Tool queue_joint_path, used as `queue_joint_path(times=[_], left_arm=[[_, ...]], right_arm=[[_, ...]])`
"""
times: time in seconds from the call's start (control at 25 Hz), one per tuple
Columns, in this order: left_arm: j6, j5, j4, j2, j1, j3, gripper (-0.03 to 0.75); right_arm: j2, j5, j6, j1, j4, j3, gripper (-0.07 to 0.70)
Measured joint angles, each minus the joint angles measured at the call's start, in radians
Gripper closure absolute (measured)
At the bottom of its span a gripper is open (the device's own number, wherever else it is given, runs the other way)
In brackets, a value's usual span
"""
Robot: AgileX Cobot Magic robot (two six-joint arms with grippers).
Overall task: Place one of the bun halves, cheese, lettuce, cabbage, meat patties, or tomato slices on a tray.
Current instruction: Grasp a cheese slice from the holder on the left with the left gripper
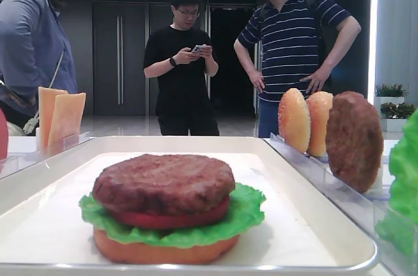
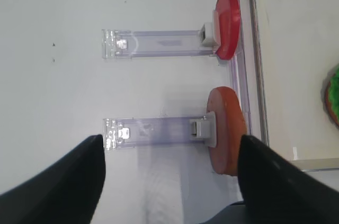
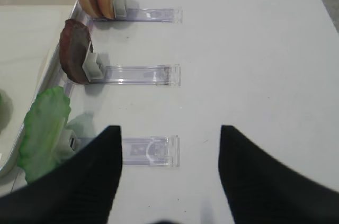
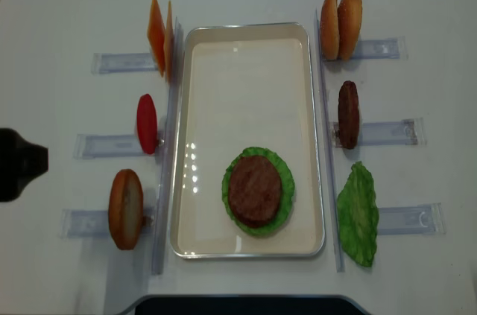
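The left gripper [image 2: 169, 181] has its jaws spread wide and holds nothing. Just ahead of it, a bun half [image 2: 229, 130] stands on edge in a clear holder [image 2: 153, 131]. Farther ahead stands a tomato slice [image 2: 229, 21].

The right gripper [image 3: 169, 173] is also spread wide and empty. The lettuce [image 3: 45, 131] stands just to its left. A meat patty [image 3: 74, 52] stands farther ahead.

On the tray [image 4: 246, 62] between the two grippers lies a stack with a patty [image 4: 255, 187] on top.
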Motion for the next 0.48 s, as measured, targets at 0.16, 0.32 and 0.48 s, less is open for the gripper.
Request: queue_joint_path(times=[0.16,0.32,0.48], left_arm=[[0.000,0.000,0.000,0.106,0.000,-0.072,0.125],[0.000,-0.002,0.012,0.201,0.000,-0.151,0.125],[0.000,-0.003,0.047,0.306,0.000,-0.253,0.125]], right_arm=[[0.000,0.000,0.000,0.000,0.000,0.000,0.215],[0.000,0.000,0.000,0.000,0.000,0.000,0.215],[0.000,0.000,0.000,0.000,0.000,0.000,0.215]])
